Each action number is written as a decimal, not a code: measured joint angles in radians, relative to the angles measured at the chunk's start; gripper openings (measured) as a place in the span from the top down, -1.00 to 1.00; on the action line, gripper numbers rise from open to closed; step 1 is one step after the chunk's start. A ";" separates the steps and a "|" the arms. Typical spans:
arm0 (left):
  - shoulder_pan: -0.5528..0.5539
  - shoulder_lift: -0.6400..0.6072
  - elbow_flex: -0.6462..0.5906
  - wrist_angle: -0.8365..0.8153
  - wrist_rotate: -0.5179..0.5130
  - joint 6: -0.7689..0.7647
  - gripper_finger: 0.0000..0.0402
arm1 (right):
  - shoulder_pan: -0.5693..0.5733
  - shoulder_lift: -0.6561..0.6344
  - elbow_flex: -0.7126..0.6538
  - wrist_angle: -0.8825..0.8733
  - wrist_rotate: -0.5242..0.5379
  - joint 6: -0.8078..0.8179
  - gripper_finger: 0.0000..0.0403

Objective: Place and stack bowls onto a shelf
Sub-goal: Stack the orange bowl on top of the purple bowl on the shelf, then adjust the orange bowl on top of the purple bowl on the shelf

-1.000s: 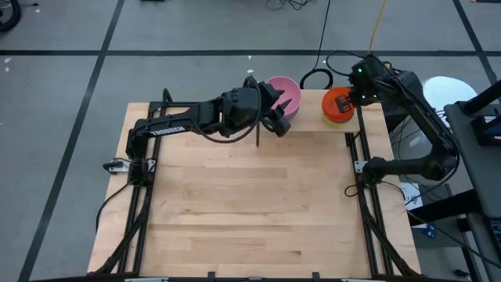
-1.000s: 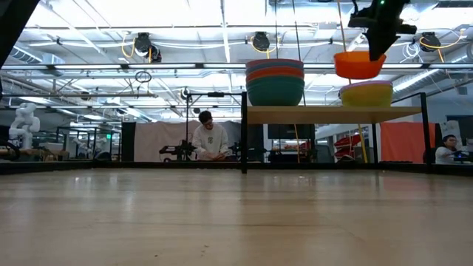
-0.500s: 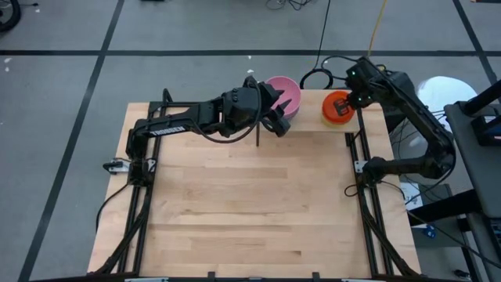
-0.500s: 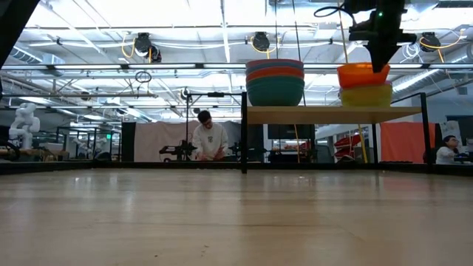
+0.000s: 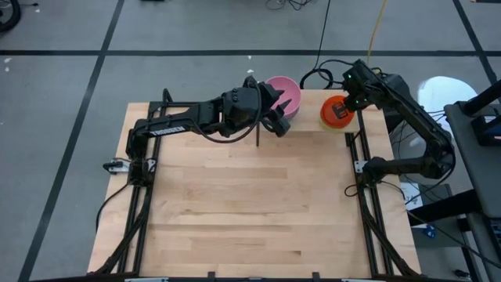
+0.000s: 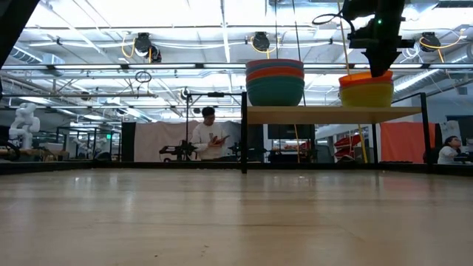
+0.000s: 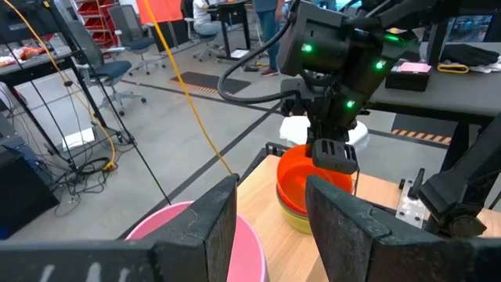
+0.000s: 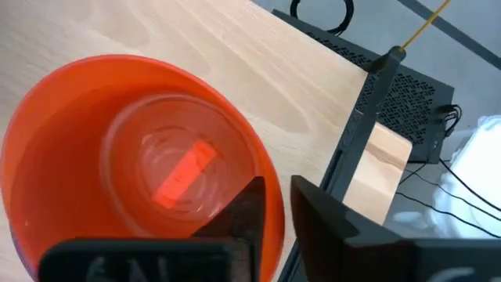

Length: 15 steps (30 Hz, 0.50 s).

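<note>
The shelf (image 6: 325,114) stands at the table's far edge on black posts. On its right part a yellow bowl (image 6: 366,94) rests on the board, with an orange bowl (image 5: 335,112) nested in it. My right gripper (image 8: 286,200) is opening at the orange bowl's rim. On the left part of the shelf is a stack of several bowls (image 6: 274,81), teal at the bottom and pink (image 5: 283,95) on top. My left gripper (image 7: 270,207) hovers open above the pink bowl's near rim. My right gripper is letting go of the orange bowl's rim (image 8: 270,176), on the side toward the table's right edge. One finger (image 8: 249,205) is inside the bowl and the other outside. The fingers come from above, pointing down. The bowl sits upright, sunk into the yellow bowl (image 7: 301,219).
A black shelf post (image 6: 244,133) stands below the stack and another (image 6: 424,129) at the shelf's right end. The big wooden tabletop (image 5: 250,204) stretches from the shelf to the near edge. People (image 6: 209,139) are in the room beyond the table.
My right gripper has come down and slightly toward the table's left, and is now letting go of the orange bowl. The bowl, held clear above the yellow bowl a second ago, now sits nested in it with only its rim showing.
</note>
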 joint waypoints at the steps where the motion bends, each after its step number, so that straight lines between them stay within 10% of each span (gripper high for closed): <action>1: 0.000 0.000 0.000 -0.001 0.000 0.000 0.21 | 0.003 0.000 0.000 0.002 0.001 -0.001 0.69; 15: 0.000 0.000 0.000 -0.022 0.000 0.000 0.21 | 0.027 -0.052 -0.001 0.216 -0.029 -0.096 0.43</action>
